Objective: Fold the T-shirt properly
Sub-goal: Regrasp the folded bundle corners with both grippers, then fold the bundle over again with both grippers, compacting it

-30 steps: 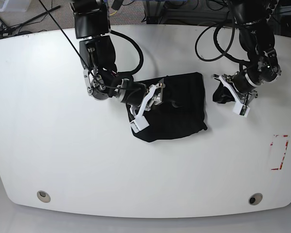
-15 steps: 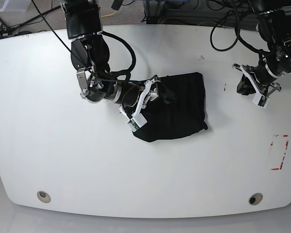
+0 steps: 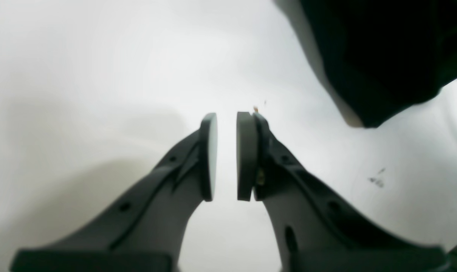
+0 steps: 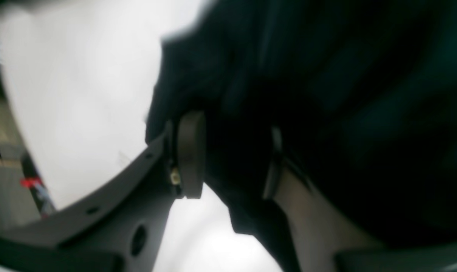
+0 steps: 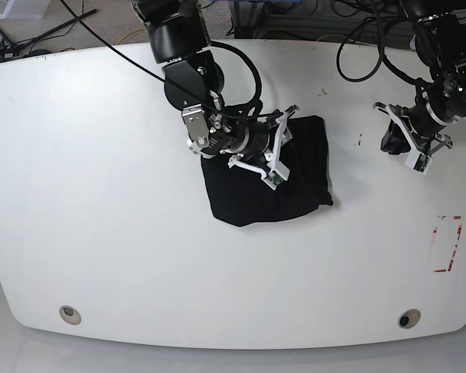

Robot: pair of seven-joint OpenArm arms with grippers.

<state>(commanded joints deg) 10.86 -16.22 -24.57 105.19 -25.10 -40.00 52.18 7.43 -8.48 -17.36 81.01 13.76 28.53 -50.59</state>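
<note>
The T-shirt (image 5: 299,186) lies as a folded black bundle in the middle of the white table (image 5: 101,217). My right gripper (image 5: 282,148) reaches over the bundle's upper part from the left. In the right wrist view black cloth (image 4: 345,75) fills the gap between the two fingers of that gripper (image 4: 232,124), which is open over the cloth. My left gripper (image 5: 396,140) hovers to the right of the shirt, apart from it. The left wrist view shows it (image 3: 227,115) with only a slim gap between its pads and nothing held, the shirt (image 3: 383,56) lying off to the upper right.
A red tape outline (image 5: 448,245) marks the table near its right edge. Two round inserts (image 5: 70,314) (image 5: 408,318) sit near the front edge. Cables and stands crowd the floor behind the table's far edge. Small dark specks (image 5: 323,92) mark the tabletop.
My right gripper has swung from the shirt's left edge to its upper middle, and that arm has turned. The left gripper has stayed to the right of the shirt since half a second ago.
</note>
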